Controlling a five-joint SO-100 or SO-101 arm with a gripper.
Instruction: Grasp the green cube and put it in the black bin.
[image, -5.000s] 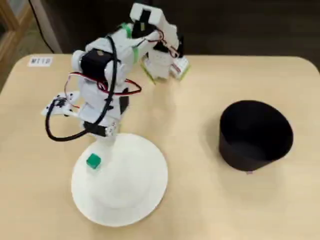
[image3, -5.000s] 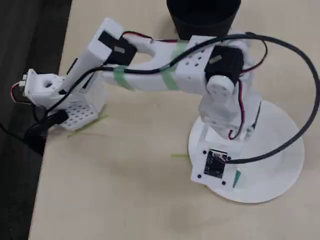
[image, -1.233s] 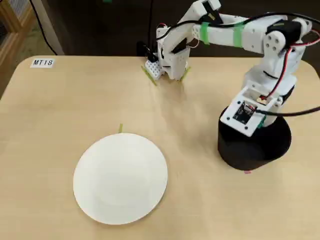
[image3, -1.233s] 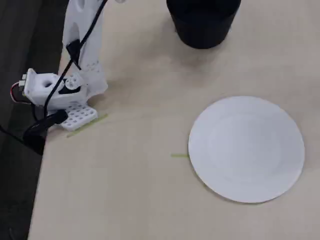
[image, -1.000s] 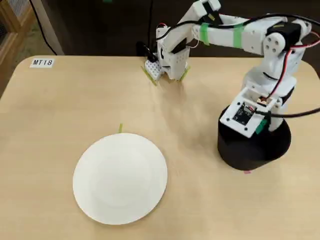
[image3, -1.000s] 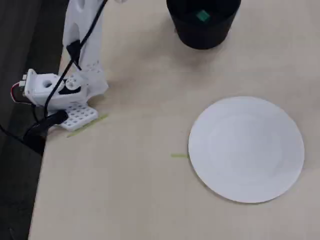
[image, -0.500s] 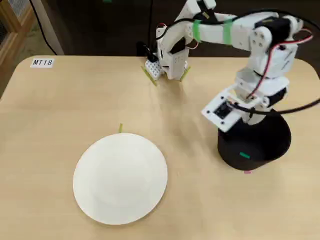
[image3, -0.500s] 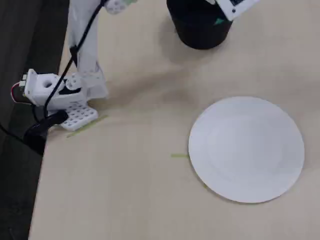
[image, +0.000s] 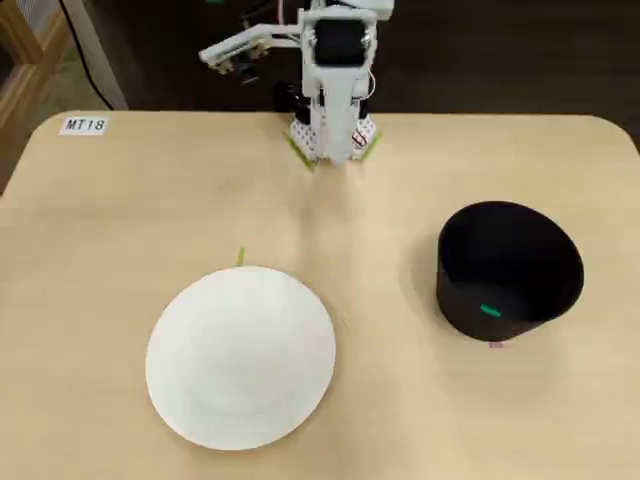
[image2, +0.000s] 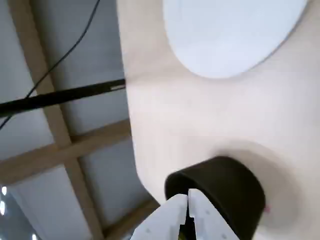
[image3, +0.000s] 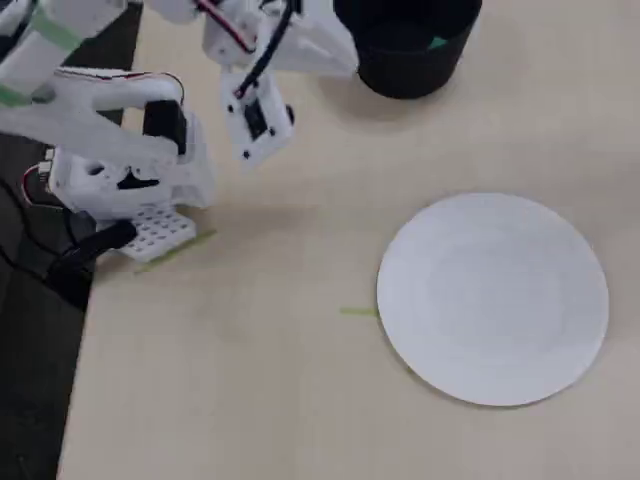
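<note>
Since half a second before, the arm had been drawn back from over the black bin (image: 510, 270) and folded up at its base. The hand (image2: 187, 210) was seen closed and empty in the wrist view, fingers together. The green cube (image: 490, 311) was left lying inside the bin. The white plate (image: 240, 357) on the table (image: 120, 220) was bare. The cube was judged light, rigid and small, best pinched across two opposite flat faces.
</note>
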